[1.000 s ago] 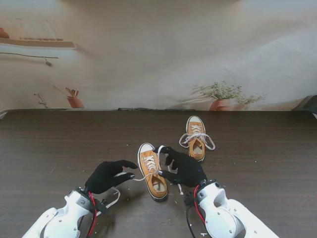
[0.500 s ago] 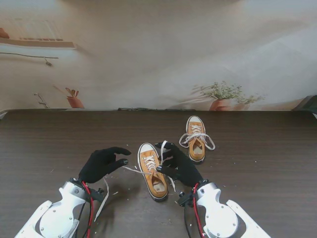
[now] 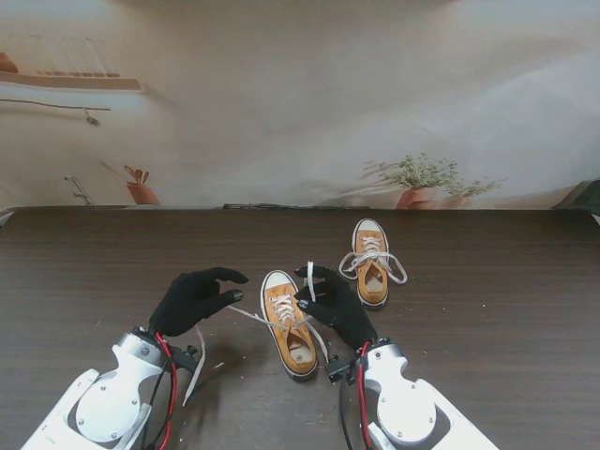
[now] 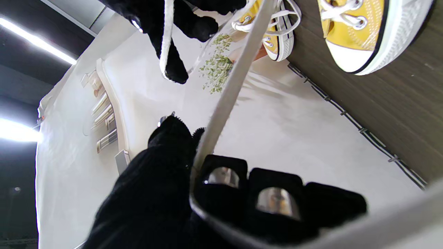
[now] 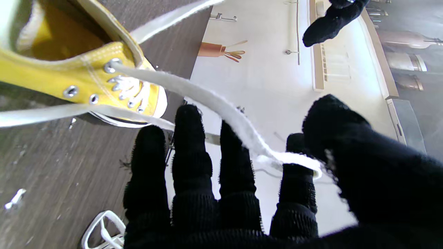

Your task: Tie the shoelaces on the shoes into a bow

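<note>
The dark wood-grain bench (image 3: 487, 309) carried two yellow canvas sneakers. The near sneaker (image 3: 290, 324), taken here as the landmark, lay toe away from the robot between the two robot hands; the far sneaker (image 3: 371, 261) stood beyond it and to its right, well apart, with its white laces (image 3: 373, 257) spread in loops over the tongue. Whether those loops made a finished bow could not be told at this size.

The left robot hand (image 3: 194, 298) was held to the left of the near sneaker, raised off the bench. In its wrist view its fingers (image 4: 221, 186) were seen clamped on the left lace end (image 3: 251, 316), which ran taut from the sneaker's eyelets, with slack hanging down beside the wrist. The right robot hand (image 3: 336, 305) was held just to the right of the near sneaker. In its wrist view the right lace end (image 5: 221, 103) was seen drawn from an eyelet and lying across the open fingers, not yet pinched, the free tip standing up above the hand.

By these pictures, the near sneaker was judged to be at an early stage: both ends had been picked up and the left one tensioned, but no crossing, knot or loop was visible on it. The first knot, the loops and the tightening were judged still to be done.
</note>
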Tool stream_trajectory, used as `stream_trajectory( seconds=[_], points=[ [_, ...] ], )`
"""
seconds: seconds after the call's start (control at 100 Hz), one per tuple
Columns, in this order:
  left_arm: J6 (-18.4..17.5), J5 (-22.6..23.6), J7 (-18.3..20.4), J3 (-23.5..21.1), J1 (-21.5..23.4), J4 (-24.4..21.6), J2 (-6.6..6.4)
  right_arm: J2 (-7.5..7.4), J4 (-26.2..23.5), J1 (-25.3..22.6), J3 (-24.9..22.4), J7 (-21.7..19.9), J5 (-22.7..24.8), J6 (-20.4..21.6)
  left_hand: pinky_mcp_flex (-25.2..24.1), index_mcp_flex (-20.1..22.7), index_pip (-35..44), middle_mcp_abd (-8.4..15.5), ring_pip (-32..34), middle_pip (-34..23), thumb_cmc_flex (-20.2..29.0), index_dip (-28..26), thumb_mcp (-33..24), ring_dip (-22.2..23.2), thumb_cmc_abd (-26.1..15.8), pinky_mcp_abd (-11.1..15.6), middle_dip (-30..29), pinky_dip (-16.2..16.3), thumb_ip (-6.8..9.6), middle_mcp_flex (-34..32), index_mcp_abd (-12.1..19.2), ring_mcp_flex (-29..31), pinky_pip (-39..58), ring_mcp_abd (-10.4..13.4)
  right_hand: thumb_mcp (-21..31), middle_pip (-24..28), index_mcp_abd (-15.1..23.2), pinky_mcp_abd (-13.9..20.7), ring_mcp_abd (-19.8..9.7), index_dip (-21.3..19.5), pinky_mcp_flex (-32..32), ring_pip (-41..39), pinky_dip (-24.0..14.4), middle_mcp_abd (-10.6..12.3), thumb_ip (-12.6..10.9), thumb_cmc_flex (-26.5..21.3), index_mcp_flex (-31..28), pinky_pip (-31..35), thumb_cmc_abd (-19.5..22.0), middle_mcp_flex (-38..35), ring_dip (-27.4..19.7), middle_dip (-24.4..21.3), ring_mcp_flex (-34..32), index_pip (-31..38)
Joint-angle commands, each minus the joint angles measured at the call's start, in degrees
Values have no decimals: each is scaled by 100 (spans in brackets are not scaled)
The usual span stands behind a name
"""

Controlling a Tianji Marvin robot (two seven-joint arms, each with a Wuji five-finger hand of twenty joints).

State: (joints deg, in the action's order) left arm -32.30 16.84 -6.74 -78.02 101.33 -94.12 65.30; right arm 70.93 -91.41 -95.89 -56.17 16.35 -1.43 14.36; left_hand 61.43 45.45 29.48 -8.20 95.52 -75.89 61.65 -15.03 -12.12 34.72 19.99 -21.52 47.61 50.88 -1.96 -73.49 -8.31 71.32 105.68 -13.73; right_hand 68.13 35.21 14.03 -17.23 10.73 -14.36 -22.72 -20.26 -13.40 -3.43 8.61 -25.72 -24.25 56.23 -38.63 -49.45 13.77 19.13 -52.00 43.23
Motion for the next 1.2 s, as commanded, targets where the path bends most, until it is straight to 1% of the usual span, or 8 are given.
stream_trajectory(
  seconds=[0.0, 0.07, 0.15, 0.22, 0.59, 0.77, 0.96, 1.19],
  points=[
    [-15, 44, 87, -36, 36, -163, 3, 36, -143, -37, 14, -16, 49, -65, 191, 13, 48, -424, 331, -238, 64, -97, 156, 201, -151, 1175, 140, 118, 55, -285, 33, 132, 1430, -170, 322, 120, -84, -45, -83, -167, -236, -258, -131, 225, 47, -368, -282, 327, -256, -473, 185, -25, -387, 68],
    [9, 45, 101, -62, 52, -224, -1, 59, -198, -42, 19, 39, -25, -105, 191, 17, 69, -420, 331, -238, 72, -95, 171, 202, -151, 1175, 140, 123, 58, -289, 32, 131, 1430, -170, 414, 99, -242, -92, -108, -211, -542, -489, -200, 192, 684, -1117, -660, 617, -679, -1064, 389, -66, -761, 45],
    [27, 22, 116, -79, 59, -290, -2, 61, -265, -48, 8, 25, -82, -214, 191, 10, 86, -419, 333, -237, 81, -89, 186, 203, -152, 1174, 141, 129, 63, -289, 39, 132, 1430, -170, 359, -81, -376, -187, -78, -221, -802, -603, -233, 98, 653, -2092, -977, 784, -581, -1482, 504, -39, -1071, 25],
    [72, 29, 105, -83, 99, -403, 0, 67, -282, -40, 3, 74, -13, -263, 191, 14, 102, -421, 335, -237, 87, -87, 196, 204, -151, 1175, 141, 132, 66, -290, 37, 132, 1430, -172, 546, -59, -404, -256, -50, -218, -960, -732, -299, 48, 600, -2290, -1128, 911, -436, -1673, 602, -57, -1292, 13],
    [124, -95, 294, -19, -160, -611, -33, 70, -319, -20, 33, 90, 33, -323, 193, 4, 150, -407, 340, -237, 98, -60, 241, 208, -167, 1182, 144, 147, 78, -296, 59, 131, 1430, -166, 512, 1142, -638, -400, 35, -205, -850, -1679, -1243, -78, 678, -2380, -1360, 1356, -129, -1587, 1239, 531, -1426, -36],
    [232, -466, 549, 41, -468, -678, -55, 39, -205, 86, 111, 51, 346, -343, 193, 8, 177, -392, 340, -239, 97, -54, 262, 209, -185, 1187, 145, 151, 79, -297, 69, 132, 1430, -155, 277, 2210, -737, -539, 38, -226, -747, -3244, -2285, -134, 672, -2415, -1267, 2042, 223, -1235, 1668, 1419, -1129, 13],
    [564, -895, 1025, 110, -738, -810, -124, 8, -4, 252, 181, -163, 272, -163, 194, -6, 185, -382, 340, -239, 88, -40, 290, 209, -217, 1199, 147, 146, 76, -292, 83, 132, 1430, -153, 189, 2514, -775, -279, 38, -225, -788, -4108, -3264, -150, 678, -2432, -1113, 2894, 226, -901, 1755, 1668, -615, -6],
    [812, -1544, 1418, 248, -1028, -725, -144, -35, 53, 327, 170, -510, -169, 105, 193, -34, 185, -372, 340, -236, 80, -24, 333, 209, -264, 1202, 151, 133, 71, -263, 106, 132, 1430, -152, 245, 2916, -1014, -68, -99, -201, -209, -4389, -3462, -98, 842, -1328, -515, 2790, -150, -124, 1682, 1853, 78, -62]
  ],
)
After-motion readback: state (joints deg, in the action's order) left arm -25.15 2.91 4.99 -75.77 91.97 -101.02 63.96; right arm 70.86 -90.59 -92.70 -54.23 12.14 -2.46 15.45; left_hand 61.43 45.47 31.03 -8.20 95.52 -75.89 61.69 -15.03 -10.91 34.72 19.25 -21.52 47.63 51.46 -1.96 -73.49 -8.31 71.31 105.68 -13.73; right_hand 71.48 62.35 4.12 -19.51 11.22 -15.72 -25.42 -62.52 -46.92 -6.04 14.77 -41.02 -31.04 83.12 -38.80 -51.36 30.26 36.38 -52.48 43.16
